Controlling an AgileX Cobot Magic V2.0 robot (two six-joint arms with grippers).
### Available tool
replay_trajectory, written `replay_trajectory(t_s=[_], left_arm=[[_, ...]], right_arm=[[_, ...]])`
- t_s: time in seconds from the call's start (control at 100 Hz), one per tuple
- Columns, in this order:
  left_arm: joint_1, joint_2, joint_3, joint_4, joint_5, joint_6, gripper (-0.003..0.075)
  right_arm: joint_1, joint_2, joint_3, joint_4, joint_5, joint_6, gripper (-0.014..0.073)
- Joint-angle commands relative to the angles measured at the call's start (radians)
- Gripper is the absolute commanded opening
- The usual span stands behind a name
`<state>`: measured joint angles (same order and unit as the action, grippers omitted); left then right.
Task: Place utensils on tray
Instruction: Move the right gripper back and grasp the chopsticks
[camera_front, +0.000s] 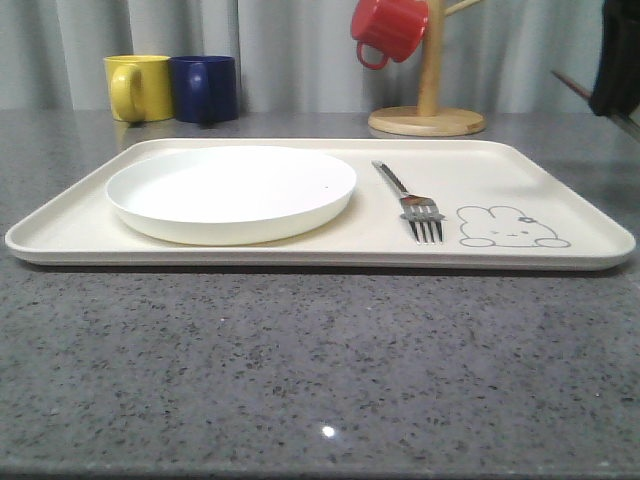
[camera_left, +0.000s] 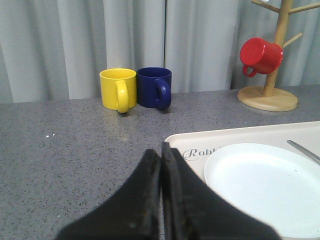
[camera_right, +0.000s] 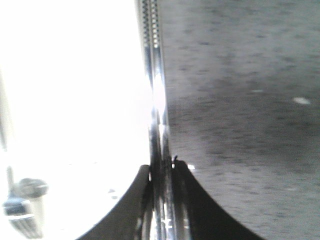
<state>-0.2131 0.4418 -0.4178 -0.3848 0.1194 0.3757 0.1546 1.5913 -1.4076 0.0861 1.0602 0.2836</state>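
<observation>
Along the counter's (camera_front: 300, 370) back edge stand a yellow mug (camera_front: 138, 87) and a blue mug (camera_front: 205, 88) side by side, with a wooden mug tree (camera_front: 428, 100) toward the back right carrying a red mug (camera_front: 388, 29). The tray (camera_front: 250, 252) lies mid-counter, a white plate (camera_front: 230, 192) on its left half. The fork (camera_front: 410, 203) rests on the tray right of the plate, tines toward the front edge, handle running back. The left gripper (camera_left: 161, 165) is pressed shut and empty above the counter by the tray's corner. The right gripper (camera_right: 162, 172) is clamped on the chopsticks (camera_right: 154, 85), which run straight out from it.
</observation>
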Motion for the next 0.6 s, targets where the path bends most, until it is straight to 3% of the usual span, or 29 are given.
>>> replay_trajectory(t_s=[0.0, 0.27, 0.59], left_arm=[[-0.009, 0.003, -0.026, -0.004, -0.076, 0.0, -0.0018], [-0.009, 0.003, -0.026, -0.004, -0.076, 0.0, -0.0018], [-0.009, 0.003, -0.026, -0.004, -0.071, 0.0, -0.0018]], right_arm=[[0.052, -0.041, -0.022, 0.012, -0.057, 0.038, -0.0066], [0.172, 0.008, -0.022, 0.012, -0.159, 0.11, -0.0057], [0.19, 0.1, -0.022, 0.019, -0.184, 0.113, -0.0057]])
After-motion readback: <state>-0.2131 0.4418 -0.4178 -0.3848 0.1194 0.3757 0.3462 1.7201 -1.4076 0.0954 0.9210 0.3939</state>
